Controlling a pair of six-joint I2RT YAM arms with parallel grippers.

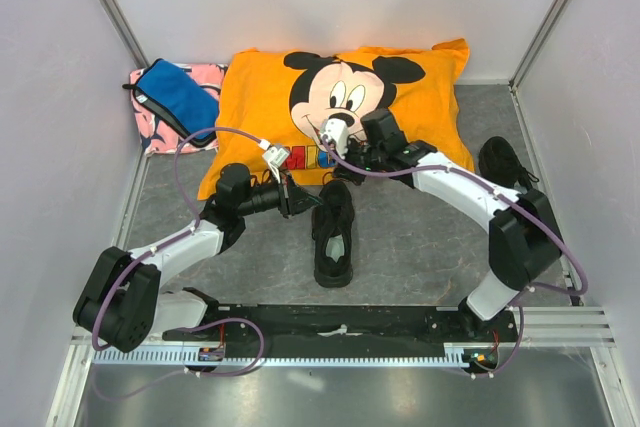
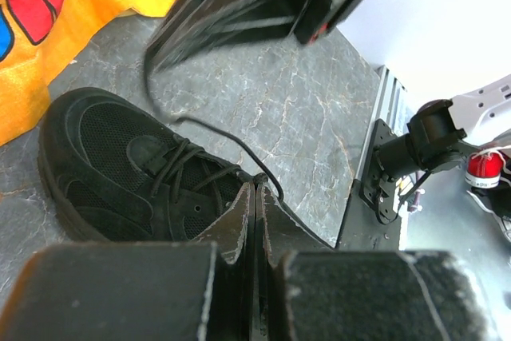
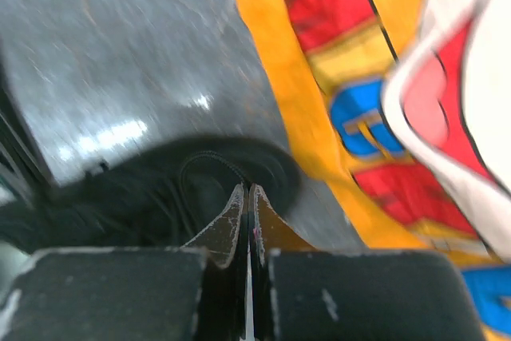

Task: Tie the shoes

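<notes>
Just beside the orange cartoon towel (image 1: 250,97), the black mesh sneaker (image 1: 333,237) has a thin lace (image 2: 227,135), probably limp and slippery, so pinch near its end. Left gripper (image 2: 254,196) clamps it; right gripper (image 3: 246,196) is closed, hold unclear.

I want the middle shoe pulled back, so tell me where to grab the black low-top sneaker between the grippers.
I would pinch the heel collar of the black low-top sneaker, coming from above on the near side. Its opening faces up, heel toward the near edge, toe by the orange cartoon towel.
</notes>
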